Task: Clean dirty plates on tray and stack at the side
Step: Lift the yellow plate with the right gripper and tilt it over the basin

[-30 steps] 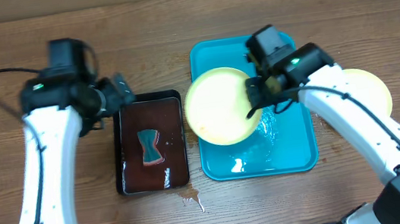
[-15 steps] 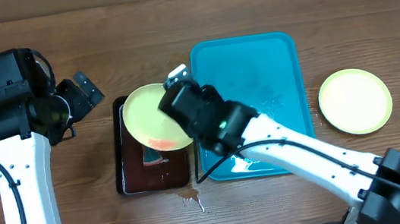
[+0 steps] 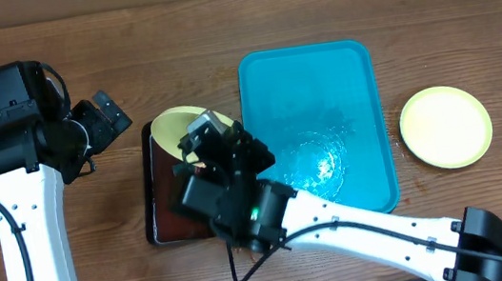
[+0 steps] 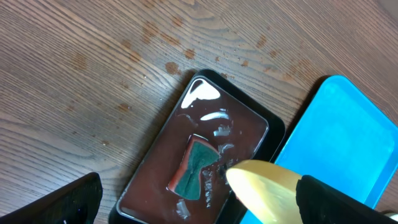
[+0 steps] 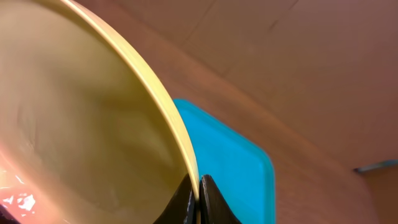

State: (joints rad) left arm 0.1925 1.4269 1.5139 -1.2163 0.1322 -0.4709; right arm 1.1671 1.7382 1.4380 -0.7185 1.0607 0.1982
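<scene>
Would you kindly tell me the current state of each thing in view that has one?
Tray: wet, glistening.
Dark tray: holds liquid and the sponge.
Sponge: lying in that liquid.
Held plate: tilted over the dark tray, gripped at its rim.
Side plate: flat on the table, right of the tray.
Left gripper: open, holding nothing.
Right gripper: shut on the held plate.
</scene>
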